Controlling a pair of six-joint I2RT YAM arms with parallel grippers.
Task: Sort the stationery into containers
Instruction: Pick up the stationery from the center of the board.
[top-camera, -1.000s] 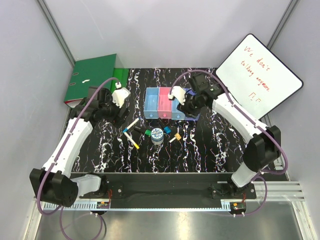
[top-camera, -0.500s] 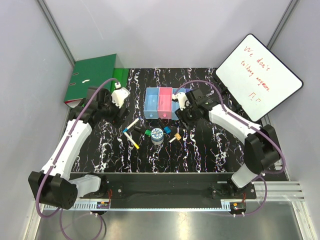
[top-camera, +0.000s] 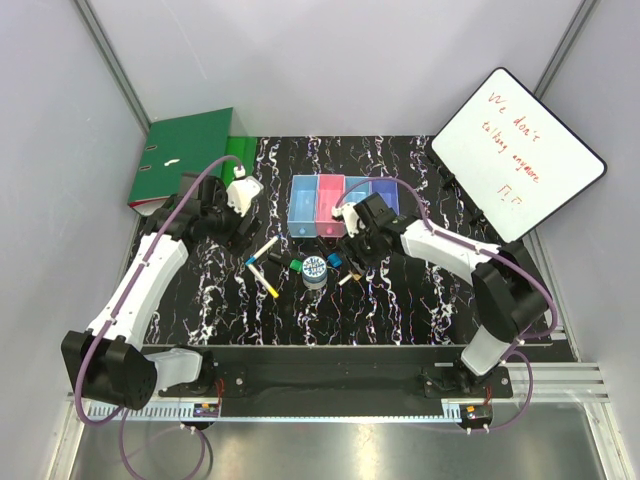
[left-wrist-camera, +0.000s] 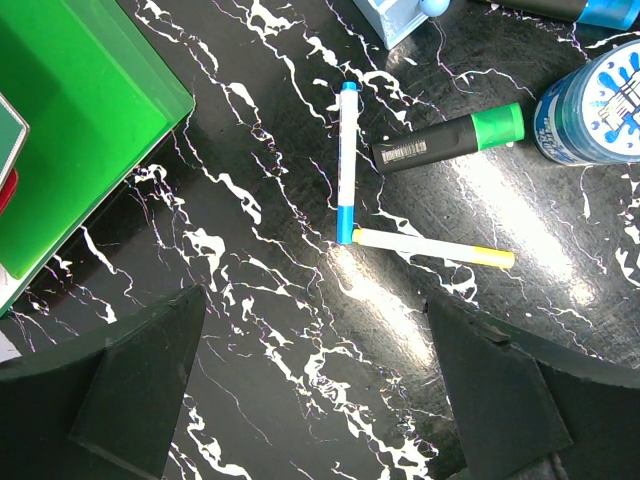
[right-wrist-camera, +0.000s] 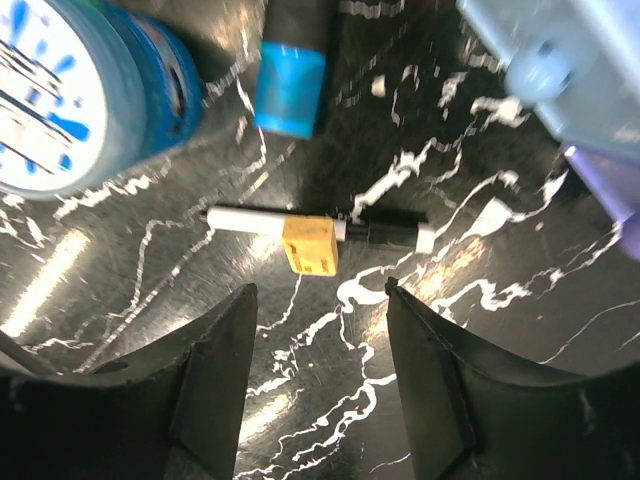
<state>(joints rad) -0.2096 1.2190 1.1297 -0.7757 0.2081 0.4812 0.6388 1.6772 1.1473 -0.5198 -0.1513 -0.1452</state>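
Right gripper (right-wrist-camera: 318, 292) has swung down from over the containers (top-camera: 345, 200) to the loose stationery on the desk (top-camera: 420, 300). Its jaws are spreading with nothing between them, and an orange piece (right-wrist-camera: 310, 247) lies just ahead. I judge 1 drop is done and the next pick is starting. My left gripper (left-wrist-camera: 315, 300) hangs spread wide over a blue-capped marker (left-wrist-camera: 347, 165) and a yellow-capped marker (left-wrist-camera: 430, 245). The 4 bins stand in a row; I cannot make out their contents.
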